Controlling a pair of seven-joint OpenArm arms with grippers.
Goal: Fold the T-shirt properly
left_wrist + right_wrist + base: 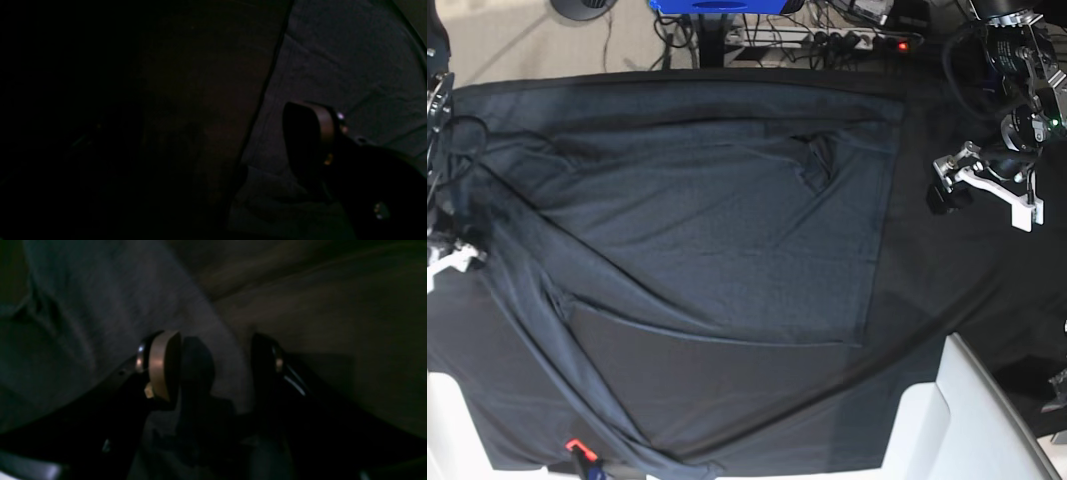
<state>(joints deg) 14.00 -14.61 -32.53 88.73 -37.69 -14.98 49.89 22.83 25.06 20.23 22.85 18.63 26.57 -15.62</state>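
Observation:
The dark grey T-shirt (727, 230) lies spread and wrinkled over the table, with a creased patch near its upper right. My left gripper (942, 190) hangs open beside the shirt's right edge and holds nothing. In the left wrist view one finger (310, 140) shows over shirt fabric (333, 60); the other is lost in darkness. My right gripper (215, 365) is open at the shirt's left side. Its two fingers straddle a strip of grey shirt fabric (83, 306). In the base view only a white bit of this gripper (447, 255) shows at the left border.
A black cloth (927, 330) covers the table under the shirt. White panels stand at the front right (947, 420) and front left (447, 420). A small red clip (575, 445) sits at the front edge. Cables and a power strip (857, 40) lie behind the table.

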